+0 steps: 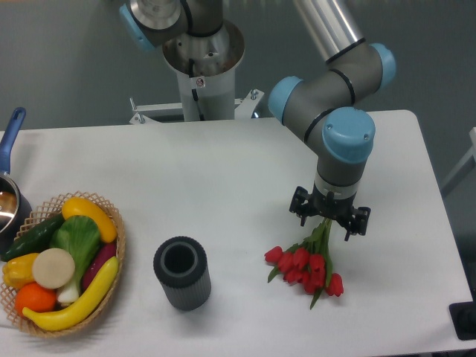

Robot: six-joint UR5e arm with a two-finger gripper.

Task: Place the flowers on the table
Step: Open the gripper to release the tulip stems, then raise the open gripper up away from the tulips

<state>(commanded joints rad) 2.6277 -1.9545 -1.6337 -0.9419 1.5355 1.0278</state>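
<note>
The flowers, a small bunch of red tulips on green stems, lie on the white table right of centre, heads toward the front edge. My gripper hangs straight above the stem ends with its fingers spread wide, one either side of the stems and no longer clamping them. The stem tips themselves are partly hidden under the gripper body.
A grey ribbed cylinder stands upright left of the flowers. A wicker basket of toy fruit and vegetables sits at the front left, with a blue-handled pot behind it. The robot base is at the table's back edge.
</note>
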